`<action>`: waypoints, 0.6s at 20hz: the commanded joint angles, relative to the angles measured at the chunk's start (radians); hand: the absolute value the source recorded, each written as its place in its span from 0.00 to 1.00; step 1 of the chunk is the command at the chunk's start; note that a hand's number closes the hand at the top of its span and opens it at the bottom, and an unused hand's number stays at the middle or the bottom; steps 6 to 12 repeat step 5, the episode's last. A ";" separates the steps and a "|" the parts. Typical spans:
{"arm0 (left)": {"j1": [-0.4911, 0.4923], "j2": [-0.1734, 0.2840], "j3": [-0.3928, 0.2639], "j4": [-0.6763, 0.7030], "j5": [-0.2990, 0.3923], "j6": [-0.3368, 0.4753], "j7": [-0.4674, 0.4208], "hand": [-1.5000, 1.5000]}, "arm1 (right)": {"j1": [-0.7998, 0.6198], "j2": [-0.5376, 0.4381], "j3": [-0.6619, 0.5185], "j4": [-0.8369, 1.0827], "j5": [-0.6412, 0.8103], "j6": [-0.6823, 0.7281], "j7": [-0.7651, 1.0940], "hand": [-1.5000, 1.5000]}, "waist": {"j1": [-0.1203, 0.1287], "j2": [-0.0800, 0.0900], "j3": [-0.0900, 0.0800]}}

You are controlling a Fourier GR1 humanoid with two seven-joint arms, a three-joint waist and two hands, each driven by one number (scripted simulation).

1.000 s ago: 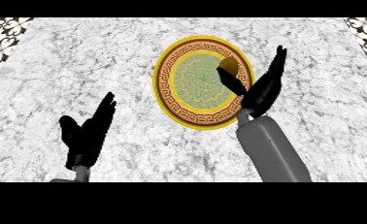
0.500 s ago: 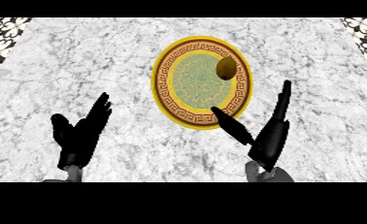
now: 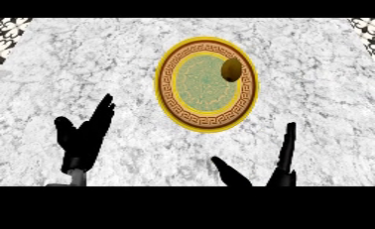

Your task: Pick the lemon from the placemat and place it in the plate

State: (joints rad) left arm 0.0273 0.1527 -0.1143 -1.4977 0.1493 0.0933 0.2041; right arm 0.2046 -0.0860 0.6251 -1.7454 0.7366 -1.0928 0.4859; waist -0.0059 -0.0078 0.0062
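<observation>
On plate [image 3: 170, 99], lemon [image 3: 232, 69] well apart from open right hand [image 3: 282, 166].

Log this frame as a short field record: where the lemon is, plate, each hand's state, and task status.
lemon: lying in the plate, on its right side, near the inner border
plate: round, yellow rim, brown patterned band, green centre, on the marble counter
left hand: open, fingers up, lower left, holding nothing
right hand: open, at the lower edge, below and apart from the plate
placemat: not identifiable in view
task status: lemon in the plate, no hand touching it
</observation>
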 commanded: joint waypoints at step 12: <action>0.042 -0.010 0.003 0.042 -0.019 -0.013 -0.003 0.50 | 0.220 0.030 0.133 -0.055 0.126 -0.053 -0.036 0.00 | 0.001 0.006 -0.006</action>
